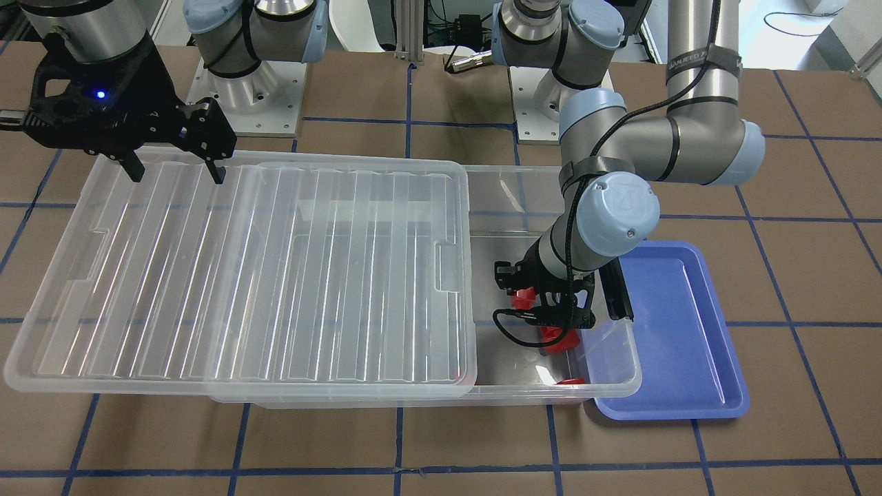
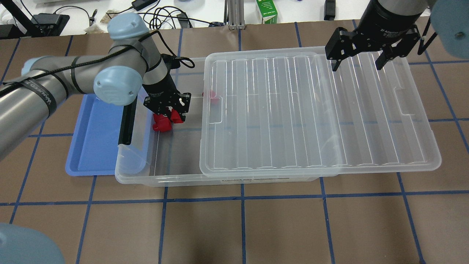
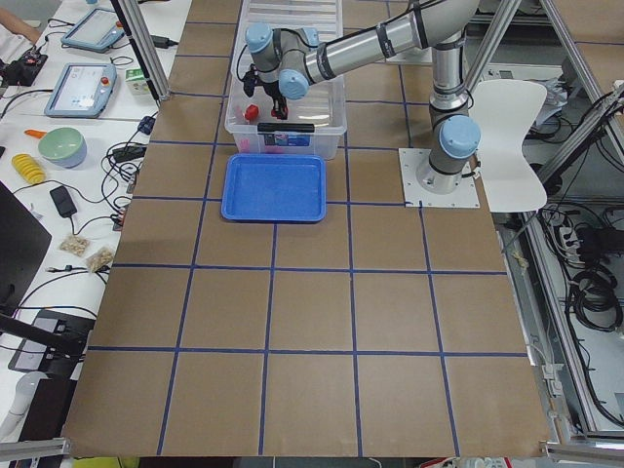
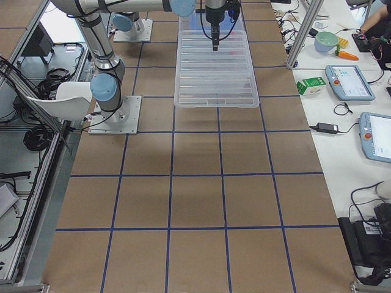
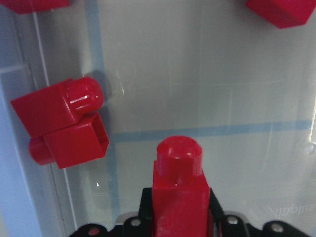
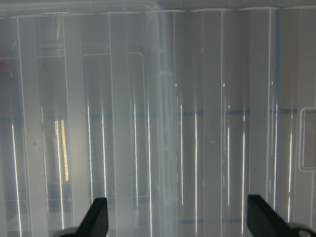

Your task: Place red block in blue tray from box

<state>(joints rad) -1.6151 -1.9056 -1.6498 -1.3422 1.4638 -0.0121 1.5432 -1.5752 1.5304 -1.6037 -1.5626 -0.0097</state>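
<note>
While the left gripper (image 2: 168,110) clenches the red block (image 5: 178,190) inside the box (image 2: 165,179) and the right gripper (image 2: 356,67) hangs spread, the blue tray (image 2: 95,143) is bare: lift and transfer remain.

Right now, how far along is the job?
Done: the lid is slid aside, so the box is open by the blue tray. In hand: the left gripper is inside the box, fingers shut on the red block. Left: lift it out and set it in the empty tray. The right gripper hangs open over the lid.
</note>
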